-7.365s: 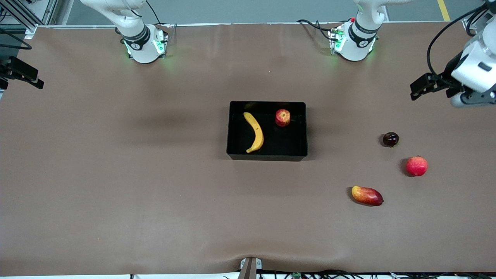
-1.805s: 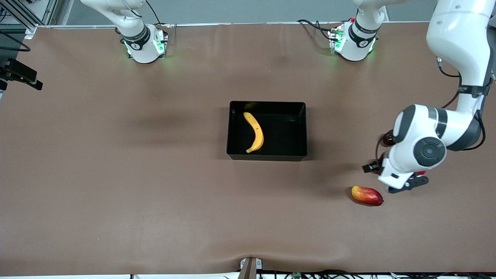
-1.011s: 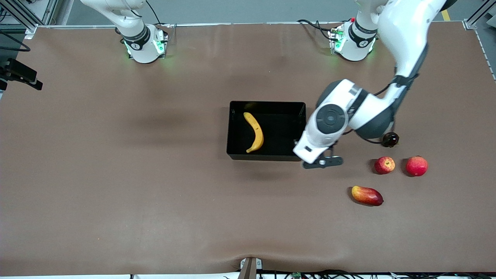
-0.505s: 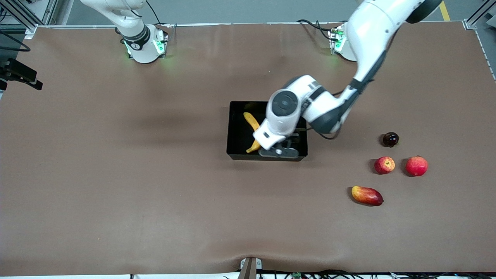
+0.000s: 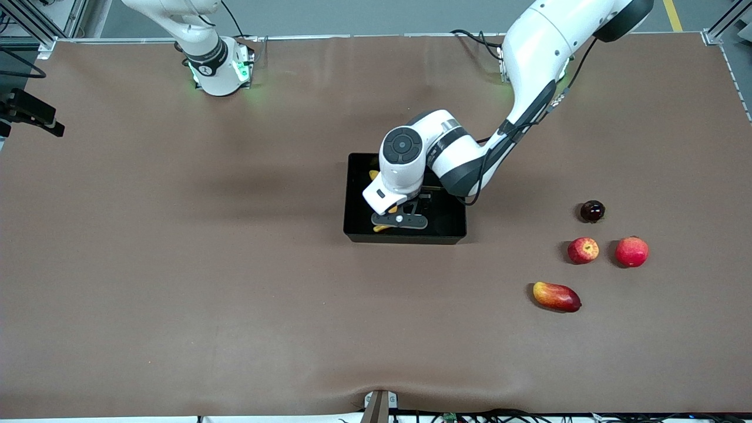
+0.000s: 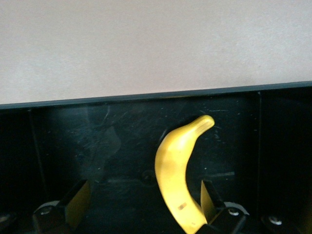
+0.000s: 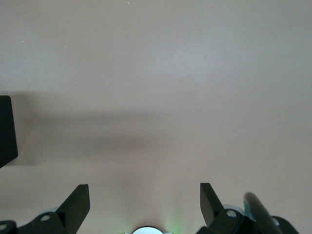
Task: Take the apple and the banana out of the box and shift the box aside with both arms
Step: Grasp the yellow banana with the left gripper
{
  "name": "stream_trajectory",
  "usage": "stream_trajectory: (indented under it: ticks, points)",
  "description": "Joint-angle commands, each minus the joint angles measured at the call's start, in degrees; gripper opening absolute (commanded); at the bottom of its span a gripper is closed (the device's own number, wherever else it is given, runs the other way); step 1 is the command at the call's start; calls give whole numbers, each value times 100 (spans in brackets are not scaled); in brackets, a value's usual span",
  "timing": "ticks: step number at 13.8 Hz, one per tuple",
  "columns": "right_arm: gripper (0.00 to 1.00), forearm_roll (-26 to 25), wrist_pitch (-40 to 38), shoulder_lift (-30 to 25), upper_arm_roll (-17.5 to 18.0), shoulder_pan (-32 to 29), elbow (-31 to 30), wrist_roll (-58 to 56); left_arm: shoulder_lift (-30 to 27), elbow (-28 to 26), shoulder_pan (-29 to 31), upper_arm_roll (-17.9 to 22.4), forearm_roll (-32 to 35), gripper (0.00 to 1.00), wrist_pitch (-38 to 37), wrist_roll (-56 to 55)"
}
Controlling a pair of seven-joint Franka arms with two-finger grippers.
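The black box (image 5: 405, 238) sits mid-table. The yellow banana (image 5: 382, 227) lies in it, mostly hidden under my left arm. My left gripper (image 5: 399, 220) hangs open above the box. In the left wrist view the banana (image 6: 176, 165) lies on the box floor (image 6: 97, 146) below the fingers, closer to one fingertip (image 6: 207, 197). The small red apple (image 5: 583, 250) with yellow patches rests on the table toward the left arm's end. My right gripper (image 7: 145, 200) waits open over bare table.
Beside the apple stands a larger red round fruit (image 5: 631, 251). A mango (image 5: 556, 296) lies nearer the front camera, and a small dark fruit (image 5: 592, 211) lies farther from it. The brown table (image 5: 176, 264) spreads wide toward the right arm's end.
My left arm swung from the box's corner at the left arm's end across the box and came down over the banana. The apple, in the box in the earliest frame, lies on the table.
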Motion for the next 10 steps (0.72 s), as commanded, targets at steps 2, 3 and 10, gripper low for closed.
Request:
stream_trajectory:
  ticks: [2,3,10]
  points:
    - [100,38,21,-11,81,-122,14,32,350,143,-65,16,150,100,221,-130]
    - [100,38,12,-11,81,-113,5,32,394,135,-65,16,150,100,273,-130]
    - [100,38,12,-11,81,-122,5,32,737,117,-65,59,159,100,817,-174]
